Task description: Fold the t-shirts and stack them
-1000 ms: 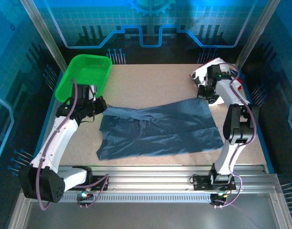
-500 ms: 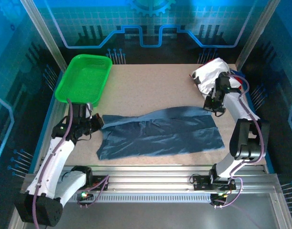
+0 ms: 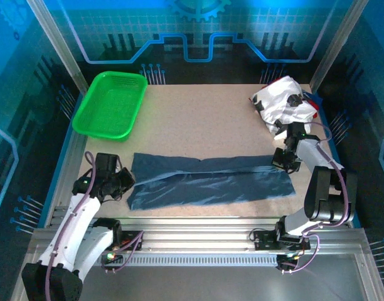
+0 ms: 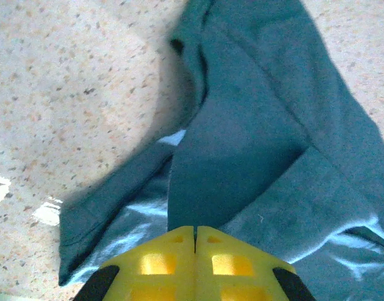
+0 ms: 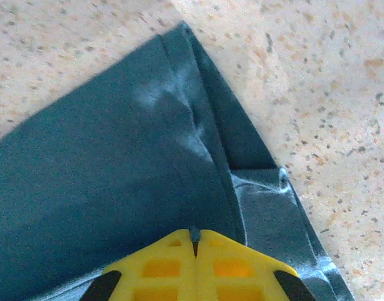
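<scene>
The dark slate-blue t-shirt (image 3: 211, 182) lies as a long, narrow folded band across the near half of the table. My left gripper (image 3: 127, 182) is shut on its left edge; the cloth (image 4: 242, 144) runs up into the closed yellow fingertips (image 4: 173, 251). My right gripper (image 3: 282, 160) is shut on the shirt's right edge, with a pinch of blue fabric (image 5: 117, 188) between the tips (image 5: 193, 236). A crumpled white t-shirt with black print (image 3: 281, 102) sits at the back right, with a bit of red cloth (image 3: 314, 108) beside it.
A green mesh basket (image 3: 110, 103) stands at the back left. Bare speckled tabletop (image 3: 198, 119) lies between the basket and the white pile. The metal rail (image 3: 204, 238) runs along the near edge.
Both grippers have pulled toward the near edge, drawing the blue shirt's far edge over itself. The shirt has gone from a wide spread to a narrow flat band.
</scene>
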Controlling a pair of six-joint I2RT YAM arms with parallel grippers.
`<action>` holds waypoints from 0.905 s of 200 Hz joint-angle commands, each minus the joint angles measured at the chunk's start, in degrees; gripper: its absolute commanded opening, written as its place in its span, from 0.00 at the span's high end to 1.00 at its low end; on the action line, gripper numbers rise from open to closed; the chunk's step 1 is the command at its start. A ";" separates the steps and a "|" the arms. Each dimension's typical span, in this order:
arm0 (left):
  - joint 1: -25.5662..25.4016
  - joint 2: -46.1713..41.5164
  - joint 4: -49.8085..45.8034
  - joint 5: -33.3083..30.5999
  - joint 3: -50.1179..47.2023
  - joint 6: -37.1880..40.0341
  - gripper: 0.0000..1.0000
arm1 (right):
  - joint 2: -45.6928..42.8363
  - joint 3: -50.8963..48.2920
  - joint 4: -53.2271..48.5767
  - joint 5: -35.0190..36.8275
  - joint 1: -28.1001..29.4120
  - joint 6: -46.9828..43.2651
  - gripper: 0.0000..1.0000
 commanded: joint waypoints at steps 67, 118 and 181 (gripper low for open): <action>-2.96 0.90 -0.30 -1.61 -6.31 -8.64 0.95 | -2.21 -4.25 1.55 5.79 -1.72 3.10 0.69; -5.98 -2.88 -1.67 -3.72 -1.73 -10.58 0.39 | -9.08 -4.11 1.52 5.55 -3.11 4.69 0.36; -12.14 7.61 1.27 -4.13 13.79 2.37 0.30 | -18.31 -0.73 4.21 -10.70 5.14 3.07 0.19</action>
